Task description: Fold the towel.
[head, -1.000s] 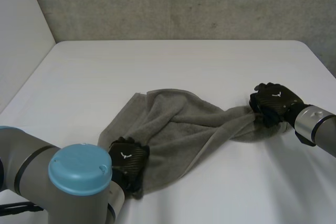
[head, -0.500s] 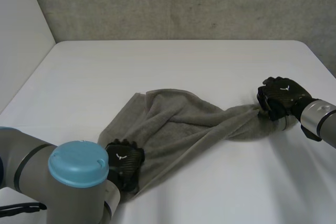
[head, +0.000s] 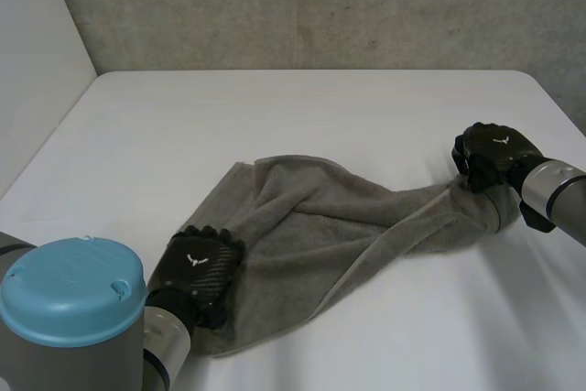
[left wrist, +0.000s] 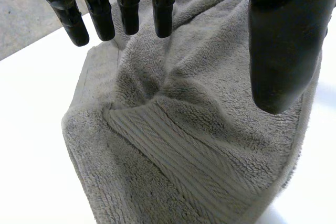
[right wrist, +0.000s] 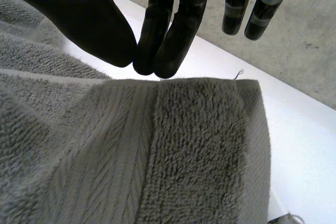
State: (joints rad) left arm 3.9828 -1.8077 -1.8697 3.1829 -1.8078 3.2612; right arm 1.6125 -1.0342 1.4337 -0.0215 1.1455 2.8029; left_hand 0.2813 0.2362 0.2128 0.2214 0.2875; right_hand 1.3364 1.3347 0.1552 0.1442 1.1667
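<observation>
A grey towel (head: 320, 226) lies bunched and stretched across the white table (head: 302, 107), from near left to right. My left hand (head: 194, 267) hovers over its near-left part, fingers straight and spread and the thumb (left wrist: 278, 51) apart, with the towel (left wrist: 199, 129) under its palm. My right hand (head: 494, 155) is at the towel's right end, which rises toward it. In the right wrist view its thumb (right wrist: 89, 14) and fingers (right wrist: 168, 51) meet in a pinch at the towel's hemmed edge (right wrist: 157, 156).
My left arm's light-blue cap (head: 73, 295) fills the near left. Bare table stretches behind the towel up to the grey back wall (head: 320, 6). The table's right edge (head: 563, 107) runs close to my right hand.
My right hand has drawn the towel's right end farther right and back. My left hand has risen a little over the towel, its fingers about as open as before.
</observation>
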